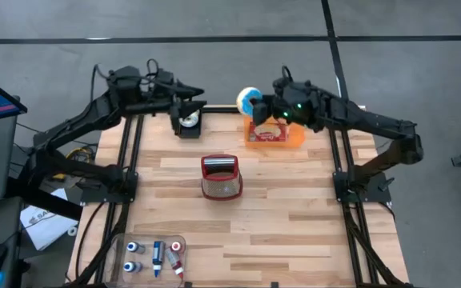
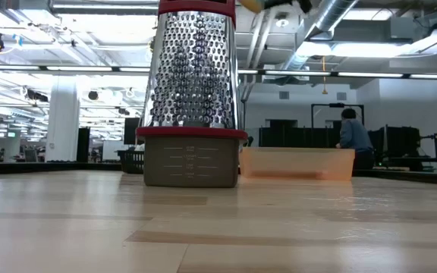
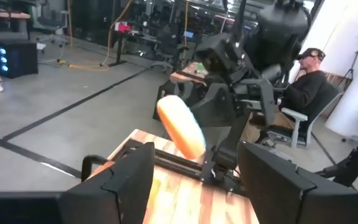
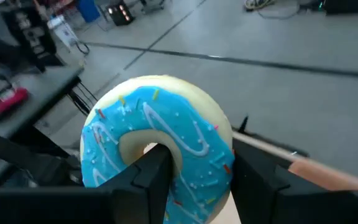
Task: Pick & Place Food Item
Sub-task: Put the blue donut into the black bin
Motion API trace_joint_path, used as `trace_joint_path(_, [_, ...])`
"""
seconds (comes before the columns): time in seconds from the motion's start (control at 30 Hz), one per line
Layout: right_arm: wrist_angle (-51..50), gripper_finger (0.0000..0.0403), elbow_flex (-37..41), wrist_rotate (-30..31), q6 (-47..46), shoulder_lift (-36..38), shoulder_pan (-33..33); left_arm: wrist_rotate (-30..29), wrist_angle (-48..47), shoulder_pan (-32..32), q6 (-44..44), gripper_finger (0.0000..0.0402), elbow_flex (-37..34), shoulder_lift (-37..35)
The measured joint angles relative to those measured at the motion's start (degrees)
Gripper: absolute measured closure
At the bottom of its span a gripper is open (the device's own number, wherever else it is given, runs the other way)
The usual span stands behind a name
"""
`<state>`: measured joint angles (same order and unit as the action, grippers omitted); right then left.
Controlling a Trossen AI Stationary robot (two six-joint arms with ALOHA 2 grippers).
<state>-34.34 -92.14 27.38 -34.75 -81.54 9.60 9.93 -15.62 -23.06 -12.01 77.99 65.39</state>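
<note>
A blue-iced donut (image 4: 160, 146) with sprinkles and white drizzle stands on edge between the right gripper (image 4: 194, 180) fingers, one finger (image 4: 151, 177) through its hole, the other (image 4: 260, 180) outside. Beneath sits an orange tray (image 4: 322, 174) edge; grey floor (image 4: 278, 37) lies beyond.

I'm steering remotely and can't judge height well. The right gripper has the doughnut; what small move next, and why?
Probably carry it a little toward the open left gripper, staying high, to hand it over. The right gripper is shut on the blue-iced doughnut, which hangs just beyond the tray's far edge, not yet at the left gripper.
</note>
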Motion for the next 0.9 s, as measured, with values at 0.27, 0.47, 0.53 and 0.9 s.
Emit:
trace_joint_path(0.27, [-5.01,0.0264,-13.7,0.09,8.65,-7.82,0.73,-4.04,3.71,3.51,1.6,0.0148,6.56,9.05])
trace_joint_path(0.47, [-5.41,0.0264,-16.66,-0.04,11.33,-9.63,0.66,-7.01,4.66,4.41,1.93,0.0133,6.95,11.54])
trace_joint_path(0.53, [-5.2,0.0264,-16.67,-0.02,11.46,-9.65,0.69,-7.21,5.05,4.39,0.78,0.0131,6.95,11.63])
trace_joint_path(0.9, [-2.5,0.0264,-16.74,-0.07,12.91,-9.65,0.4,-8.64,6.78,4.12,-0.77,0.0132,6.91,13.3])
